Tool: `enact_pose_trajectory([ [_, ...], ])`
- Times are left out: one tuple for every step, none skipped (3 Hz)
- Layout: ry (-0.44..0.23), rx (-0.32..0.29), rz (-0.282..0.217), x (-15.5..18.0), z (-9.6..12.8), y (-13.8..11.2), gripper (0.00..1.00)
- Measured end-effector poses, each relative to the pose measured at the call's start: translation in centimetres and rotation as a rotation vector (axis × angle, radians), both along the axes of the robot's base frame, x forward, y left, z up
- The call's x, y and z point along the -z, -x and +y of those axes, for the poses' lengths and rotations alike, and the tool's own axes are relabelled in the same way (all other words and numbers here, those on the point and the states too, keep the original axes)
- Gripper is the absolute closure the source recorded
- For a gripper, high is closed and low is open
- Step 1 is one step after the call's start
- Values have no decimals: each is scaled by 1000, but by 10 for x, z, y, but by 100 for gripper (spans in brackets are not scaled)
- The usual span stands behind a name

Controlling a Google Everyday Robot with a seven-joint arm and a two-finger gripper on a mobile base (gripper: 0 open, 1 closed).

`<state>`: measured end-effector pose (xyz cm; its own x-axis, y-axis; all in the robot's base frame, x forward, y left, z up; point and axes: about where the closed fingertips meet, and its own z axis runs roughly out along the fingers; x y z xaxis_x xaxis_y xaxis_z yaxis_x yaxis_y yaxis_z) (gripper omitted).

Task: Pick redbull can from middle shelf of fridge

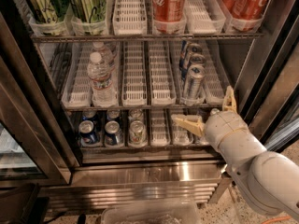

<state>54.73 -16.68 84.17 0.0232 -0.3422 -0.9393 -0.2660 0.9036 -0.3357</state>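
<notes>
Filling most of the frame, the fridge (140,174) shows us three wire levels above a stainless-steel base.

Upper level: we count two green cans (86,1) at upper left and red Coca-Cola cans (167,1) at upper centre and upper right, standing in white slotted trays (134,73).

Middle level: the middle shelf (140,107) crosses the centre of the frame. Two clear water bottles (100,78) stand one behind the other in a left-hand tray. We see two bare trays at centre. The redbull can (192,83) stands upright at the front of a right-of-centre tray, with at least two more slim cans (195,59) lined up behind it.

Lower level: we note short blue cans (88,130) at lower left and a silvery can (136,130) just beside them.

Arm: the gripper (201,103) sits at right of centre, below and just right of the redbull can, in front of the lower level. Its beige fingers (187,122) are spread wide, one pointing left and one pointing up, and grasp nothing. We see it apart from the can.

Bottom edge: a clear plastic bin (149,213) lies below the fridge base.
</notes>
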Motion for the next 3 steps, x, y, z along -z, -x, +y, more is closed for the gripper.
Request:
enact_pose_trajectory([
  [-63,-3,-15,-8,14,1,0],
  [-92,7,-43,-11,25,-2,0],
  [-82,27,-81,-9,31,-9,1],
])
